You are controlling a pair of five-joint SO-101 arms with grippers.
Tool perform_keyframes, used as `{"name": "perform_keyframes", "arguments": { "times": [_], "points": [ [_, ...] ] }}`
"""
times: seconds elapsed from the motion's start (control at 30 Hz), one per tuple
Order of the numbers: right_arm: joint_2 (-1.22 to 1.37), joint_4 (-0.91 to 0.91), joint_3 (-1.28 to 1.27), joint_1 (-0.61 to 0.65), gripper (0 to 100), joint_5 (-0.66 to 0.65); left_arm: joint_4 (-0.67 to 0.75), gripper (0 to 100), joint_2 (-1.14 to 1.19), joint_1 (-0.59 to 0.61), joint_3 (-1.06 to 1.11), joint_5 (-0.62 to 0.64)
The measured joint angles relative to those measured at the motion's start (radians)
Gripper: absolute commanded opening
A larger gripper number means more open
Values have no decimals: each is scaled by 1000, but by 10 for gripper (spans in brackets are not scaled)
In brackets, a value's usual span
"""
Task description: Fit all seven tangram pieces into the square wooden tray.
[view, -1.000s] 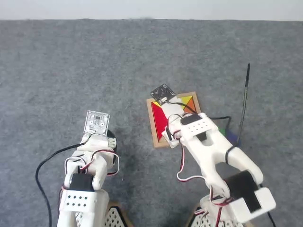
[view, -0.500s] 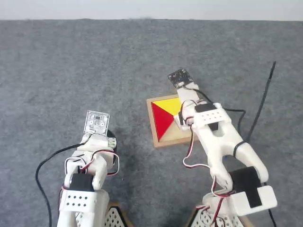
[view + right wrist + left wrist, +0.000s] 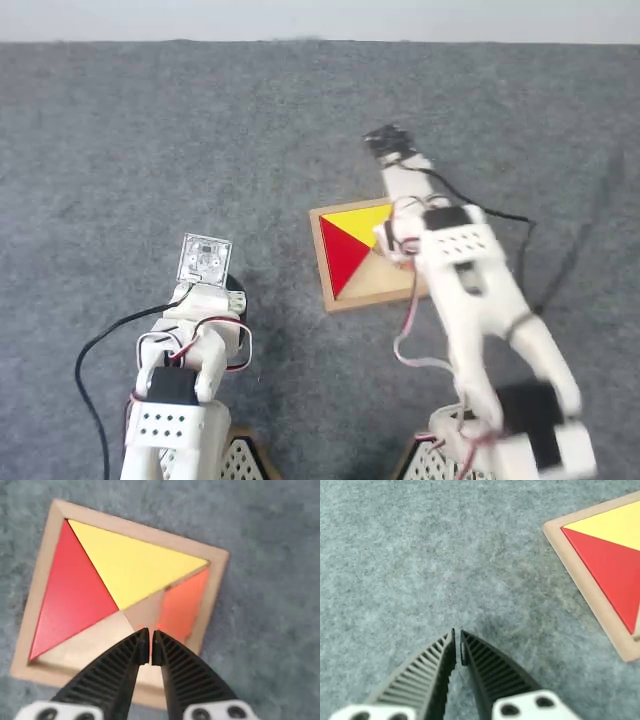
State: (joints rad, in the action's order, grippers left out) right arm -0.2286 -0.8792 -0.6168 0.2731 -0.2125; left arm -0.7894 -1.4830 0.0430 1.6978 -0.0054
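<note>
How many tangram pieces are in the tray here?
3: red triangle and yellow triangle side by side, orange piece beside the yellow. The right gripper may hide others.

2 white arms [image 3: 190, 345], black ribbed jaws (tapered), red and black cables [image 3: 85, 380]

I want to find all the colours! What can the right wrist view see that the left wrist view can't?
The right wrist view has, and the left wrist view lacks, the orange flat piece in the square wooden tray, the tray's bare wooden floor, and the right arm's black fingers, shut over the tray. The left wrist view has, and the right lacks, the left arm's black fingers, shut over the grey carpet. Both share the red triangle piece, the yellow triangle piece, the tray and the carpet.
</note>
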Motion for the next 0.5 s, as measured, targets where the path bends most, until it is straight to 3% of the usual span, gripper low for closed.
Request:
{"name": "perform_keyframes", "arguments": {
  "times": [0.23, 0.4, 0.5],
  "points": [
    [-175, -292, -44, -192, 82, -71, 0, 15, 0, 0, 0, 0],
    [-106, -288, -118, -229, 222, -86, 0, 15, 0, 0, 0, 0],
    [-25, -222, -133, -224, 241, -57, 0, 15, 0, 0, 0, 0]
  ]
}}
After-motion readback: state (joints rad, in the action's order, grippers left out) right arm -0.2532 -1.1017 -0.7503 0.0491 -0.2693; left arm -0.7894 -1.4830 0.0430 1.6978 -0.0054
